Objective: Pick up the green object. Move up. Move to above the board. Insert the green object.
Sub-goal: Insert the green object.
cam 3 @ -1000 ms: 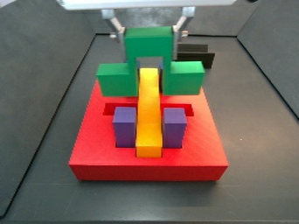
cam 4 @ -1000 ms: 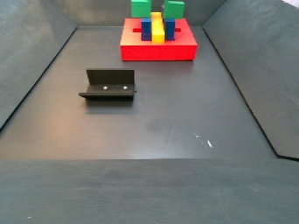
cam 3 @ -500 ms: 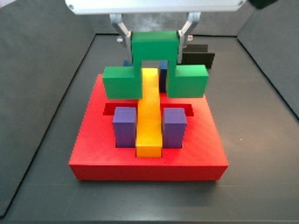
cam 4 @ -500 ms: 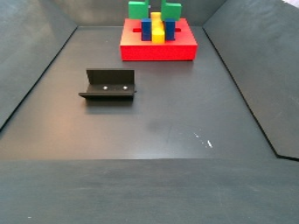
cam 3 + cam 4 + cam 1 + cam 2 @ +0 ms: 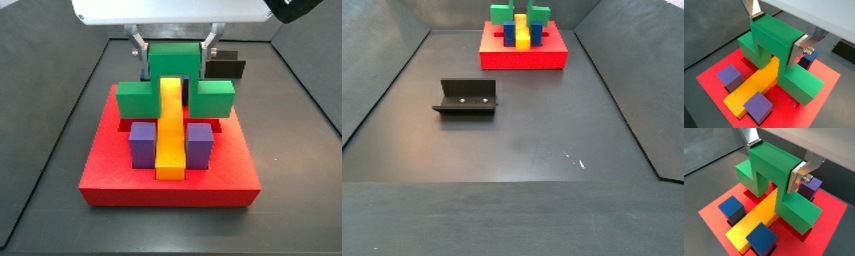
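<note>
The gripper (image 5: 777, 34) clamps its flat silver fingers (image 5: 806, 44) on the tall middle block of the green object (image 5: 774, 50), a smooth blocky arch straddling the long yellow bar (image 5: 170, 125) at the far end of the board (image 5: 168, 184), a matte red slab. Purple cubes (image 5: 142, 143) flank the bar; the dark L-shaped fixture (image 5: 466, 97) stands well apart

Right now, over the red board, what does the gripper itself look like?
The gripper has two flat silver metal plate fingers hanging from a wide white body; a round screw head shows on one plate in both wrist views. No cables or markings are visible. It sits above the red square board.
</note>
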You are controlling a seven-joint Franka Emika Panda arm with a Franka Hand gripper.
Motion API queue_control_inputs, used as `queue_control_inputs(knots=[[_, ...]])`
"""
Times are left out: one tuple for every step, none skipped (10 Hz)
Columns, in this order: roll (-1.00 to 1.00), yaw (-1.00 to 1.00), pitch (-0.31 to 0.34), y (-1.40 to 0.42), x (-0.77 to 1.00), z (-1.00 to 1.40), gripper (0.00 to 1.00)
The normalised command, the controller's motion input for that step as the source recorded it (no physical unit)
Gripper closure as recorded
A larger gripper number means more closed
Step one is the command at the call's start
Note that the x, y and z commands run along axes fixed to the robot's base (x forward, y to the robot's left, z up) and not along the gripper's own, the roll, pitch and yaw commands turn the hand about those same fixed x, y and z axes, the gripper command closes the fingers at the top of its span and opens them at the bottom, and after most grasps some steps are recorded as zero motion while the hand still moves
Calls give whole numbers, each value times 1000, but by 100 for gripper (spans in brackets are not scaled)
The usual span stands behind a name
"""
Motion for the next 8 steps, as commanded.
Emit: queue_control_inputs(knots=[[20,-57,0,0,0,6,100],[0,-11,0,0,0,0,100],[0,-6,0,0,-34,-3,100],[-4,-23,0,0,-37,0,100],[-26,0,0,0,-80,40,100],[-24,83,0,6,0,29,100],[-30,163,20,0,3,14,100],[-51,197,36,17,49,17,100]])
